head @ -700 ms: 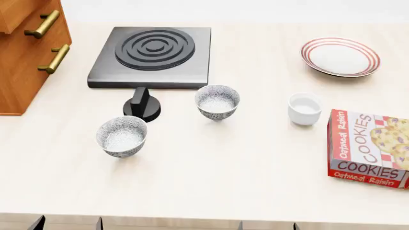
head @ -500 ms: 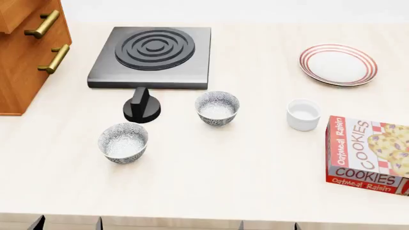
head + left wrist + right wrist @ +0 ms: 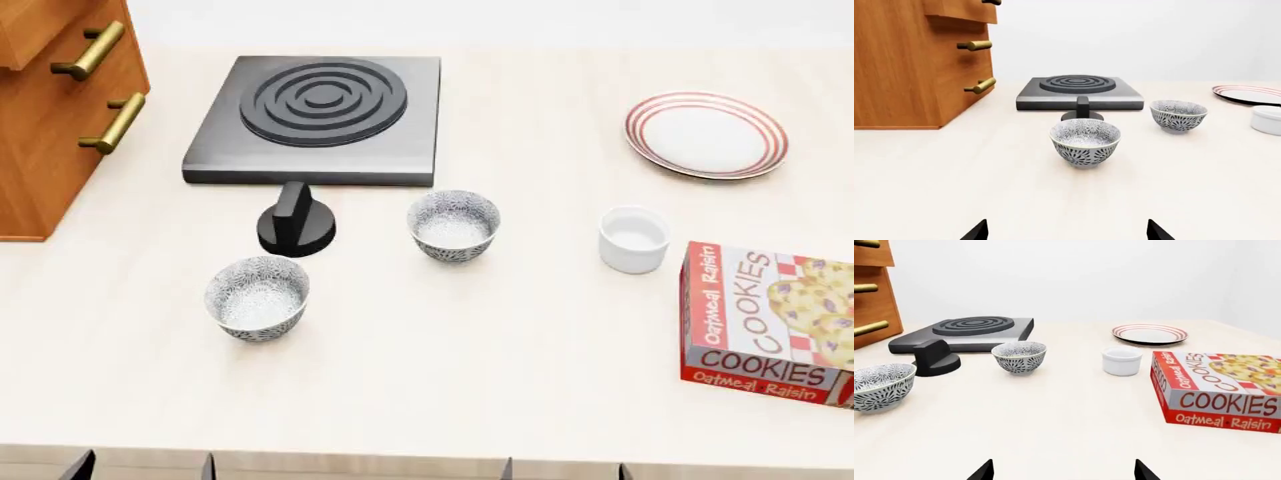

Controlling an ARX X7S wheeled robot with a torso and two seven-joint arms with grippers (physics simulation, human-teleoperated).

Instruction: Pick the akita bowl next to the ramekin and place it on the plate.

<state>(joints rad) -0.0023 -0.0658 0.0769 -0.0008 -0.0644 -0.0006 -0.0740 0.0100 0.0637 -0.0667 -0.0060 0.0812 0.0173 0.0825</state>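
The akita bowl (image 3: 454, 225), speckled grey-black on white, stands upright mid-counter, left of the plain white ramekin (image 3: 633, 239). It also shows in both wrist views, as the akita bowl (image 3: 1178, 115) and the akita bowl (image 3: 1019, 356). The red-ringed plate (image 3: 706, 134) lies empty at the far right. Only the fingertips of my left gripper (image 3: 144, 470) and right gripper (image 3: 565, 472) show, at the counter's near edge. Both are open and hold nothing, far short of the bowl. The wrist views show the left gripper (image 3: 1067, 232) and the right gripper (image 3: 1064, 472) spread wide.
An identical second bowl (image 3: 258, 297) sits nearer, to the left. A black knob (image 3: 295, 220) stands in front of the dark hotplate (image 3: 320, 115). A wooden drawer cabinet (image 3: 60, 110) is at the far left. A cookies box (image 3: 767, 320) lies near the ramekin on the right.
The bowls, ramekin, plate and box shifted a little early on, then held still. The head view has not moved and both grippers stay open at the near edge.
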